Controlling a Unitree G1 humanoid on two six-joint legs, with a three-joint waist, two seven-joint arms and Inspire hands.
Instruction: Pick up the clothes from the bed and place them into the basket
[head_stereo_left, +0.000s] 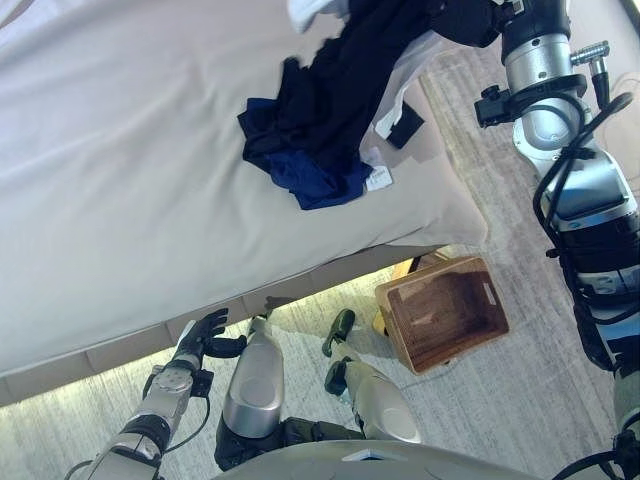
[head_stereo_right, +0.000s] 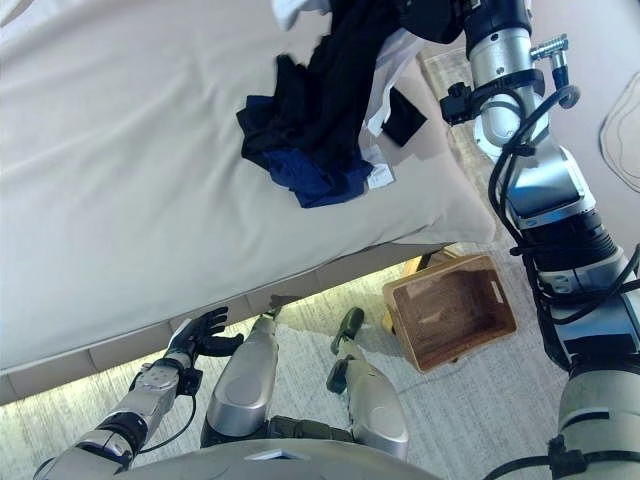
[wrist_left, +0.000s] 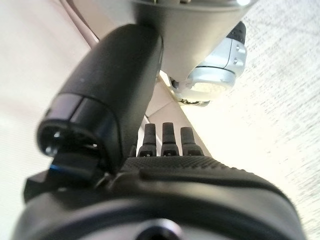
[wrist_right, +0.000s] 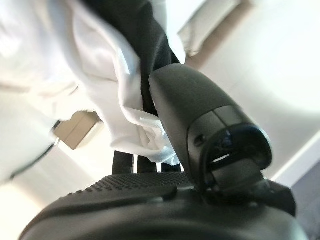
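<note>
A heap of clothes (head_stereo_left: 320, 120) lies near the bed's right edge: black cloth on top, a navy piece (head_stereo_left: 315, 180) below, white bits at the side. My right hand (head_stereo_left: 472, 24) is at the heap's far end, above the bed's (head_stereo_left: 130, 170) edge. Its thumb (wrist_right: 200, 110) pinches black cloth (wrist_right: 145, 30) and white cloth (wrist_right: 125, 105) against its fingers, and the black cloth stretches from the heap up to it. The wooden basket (head_stereo_left: 445, 312) stands on the floor beside the bed, with nothing in it. My left hand (head_stereo_left: 203, 332) hangs low by the bed's near edge, fingers (wrist_left: 165, 136) straight, holding nothing.
A pale rug (head_stereo_left: 520, 380) covers the floor around the basket. The bed's near edge overhangs a lit gap (head_stereo_left: 310, 300) above the floor. A thin looped cord (head_stereo_right: 625, 125) lies at the far right.
</note>
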